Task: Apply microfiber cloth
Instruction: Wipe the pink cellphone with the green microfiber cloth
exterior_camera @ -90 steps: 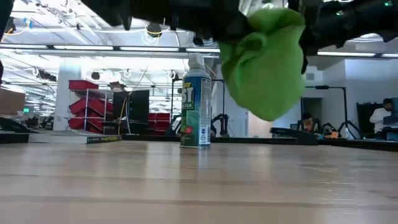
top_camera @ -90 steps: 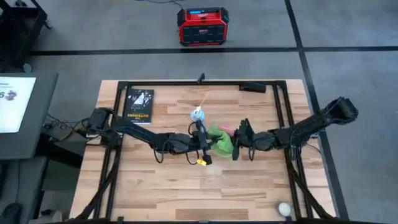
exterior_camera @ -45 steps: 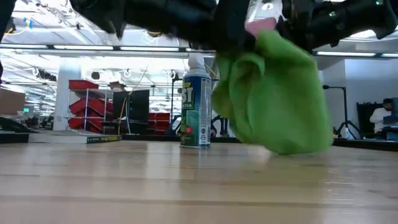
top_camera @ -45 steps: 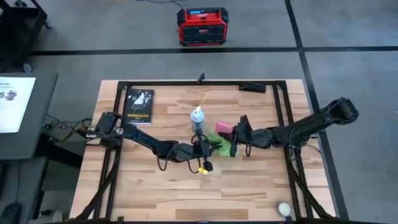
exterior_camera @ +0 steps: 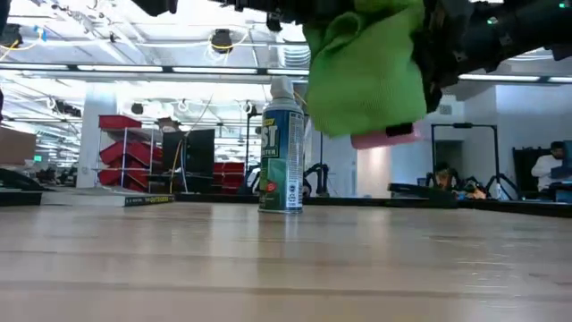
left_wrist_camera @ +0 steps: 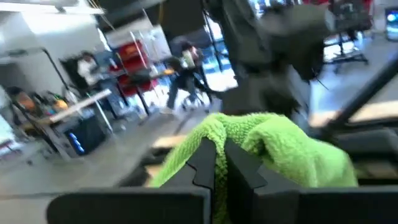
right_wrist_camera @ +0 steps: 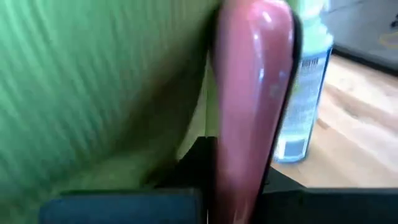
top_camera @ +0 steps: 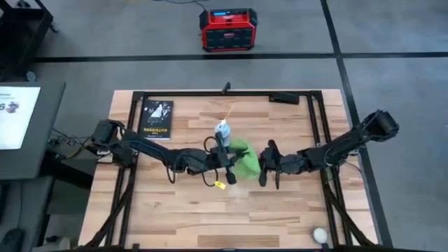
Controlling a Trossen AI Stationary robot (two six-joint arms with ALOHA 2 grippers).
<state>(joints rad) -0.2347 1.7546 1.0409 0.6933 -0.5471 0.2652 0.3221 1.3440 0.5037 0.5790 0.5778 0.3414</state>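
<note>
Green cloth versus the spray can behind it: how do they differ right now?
The microfiber cloth is lime green, soft and bunched, held in the air by the left gripper. The spray can is rigid, upright, standing untouched on the table. Both sit near the table's middle.

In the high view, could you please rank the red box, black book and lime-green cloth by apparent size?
1. Red box on the floor, largest.
2. Black book.
3. Lime-green cloth, partly hidden by grippers, so unsure against the book.
</note>
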